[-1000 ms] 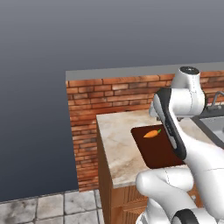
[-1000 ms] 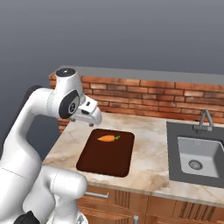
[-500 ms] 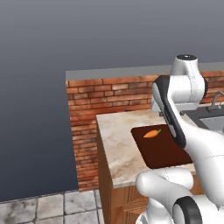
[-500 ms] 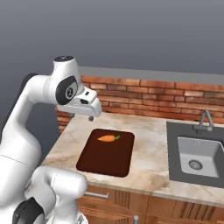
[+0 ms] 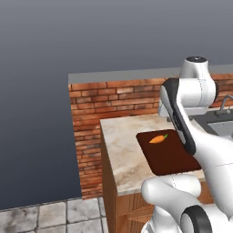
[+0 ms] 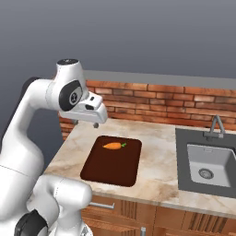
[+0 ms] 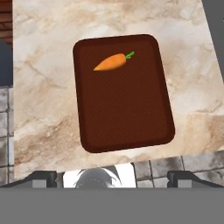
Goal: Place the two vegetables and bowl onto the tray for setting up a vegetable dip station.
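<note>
A small orange carrot [image 7: 111,63] with a green top lies on the far end of the dark reddish-brown tray [image 7: 124,109], which rests flat on the marble counter. From the sides, the carrot [image 6: 113,145] and tray [image 6: 110,163] sit near the counter's left end. My gripper [image 6: 95,123] hangs high above the tray's near half, pointing down. Its fingertips [image 7: 43,177] stand wide apart with nothing between them, so it is open. The carrot [image 5: 157,139] and tray [image 5: 170,157] also show beside my arm. The bowl is out of view.
A brick backsplash [image 6: 161,103] runs behind the marble counter [image 5: 123,145]. A steel sink [image 6: 209,163] with a faucet [image 6: 214,124] is set in to the right of the tray. The counter ends at the left, with tiled floor [image 5: 50,214] below.
My arm has straightened upward and the hand has lifted a little higher over the tray. The carrot and tray have not moved.
</note>
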